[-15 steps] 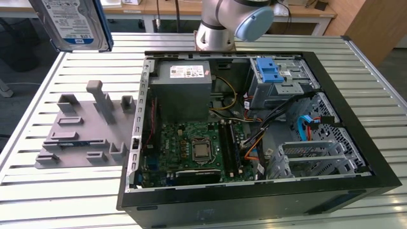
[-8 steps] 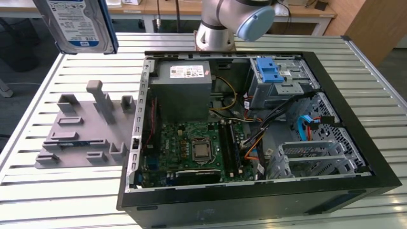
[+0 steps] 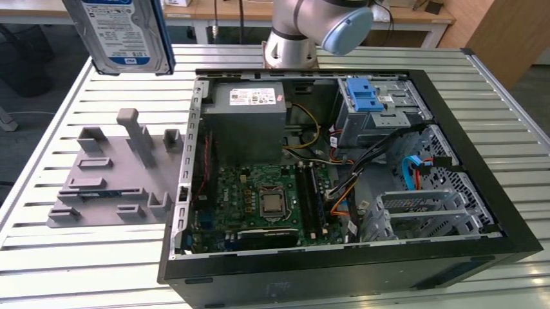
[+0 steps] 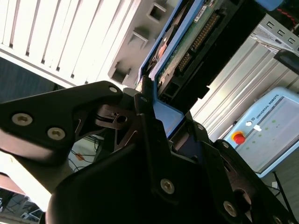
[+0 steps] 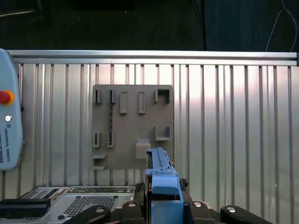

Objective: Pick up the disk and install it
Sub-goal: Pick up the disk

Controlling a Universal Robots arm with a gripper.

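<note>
The disk (image 3: 120, 32), silver-grey with a blue-and-white label and a blue rail frame, hangs upright high above the table's far corner on the exterior view's left. In the second wrist view my gripper (image 4: 166, 114) is shut on the disk (image 4: 187, 42), and black fingers (image 4: 142, 100) clamp its blue rail, with the green circuit board side showing. In the first wrist view the disk (image 5: 161, 175) appears edge-on between the fingers of the gripper (image 5: 163, 198). It is held well above the grey fixture plate (image 5: 133, 126).
An open computer case (image 3: 344, 267) lies on the slatted metal table (image 3: 86, 257). Inside are a grey power supply (image 3: 249, 122), a motherboard (image 3: 266, 203) and a drive cage with a blue latch (image 3: 365, 96). The grey fixture plate (image 3: 112, 174) sits beside the case, and a teach pendant (image 5: 7, 126) lies nearby.
</note>
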